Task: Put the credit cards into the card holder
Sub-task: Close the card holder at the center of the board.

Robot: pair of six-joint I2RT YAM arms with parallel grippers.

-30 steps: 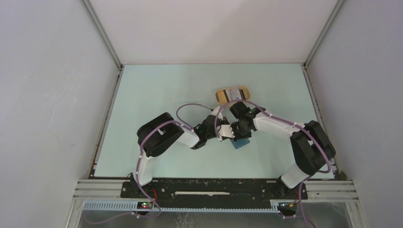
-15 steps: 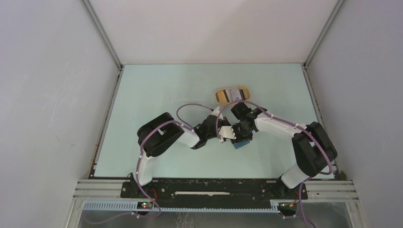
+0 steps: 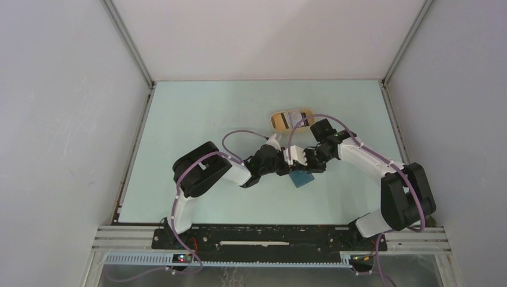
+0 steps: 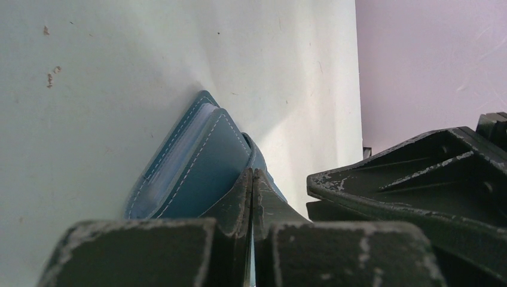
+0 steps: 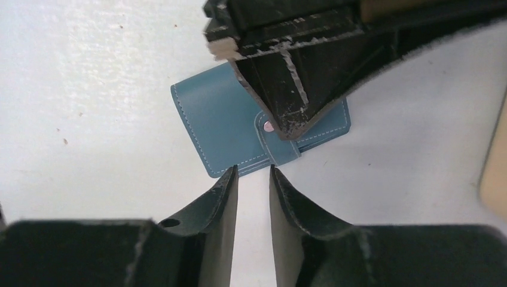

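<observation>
Past the two arm bases at the near edge of the pale green table, bare surface runs up to the small teal-blue folding card holder. It lies folded and flat near the middle, with open table to its left and right. The left gripper, fingers pressed together, rests its tips on the holder by the snap tab. The right gripper sits just beside the holder's tab edge, fingers slightly apart with nothing between them, close against the left gripper. Beyond both, the tan oval tray holds the thin whitish and grey credit cards. Bare table continues to the grey far wall.
</observation>
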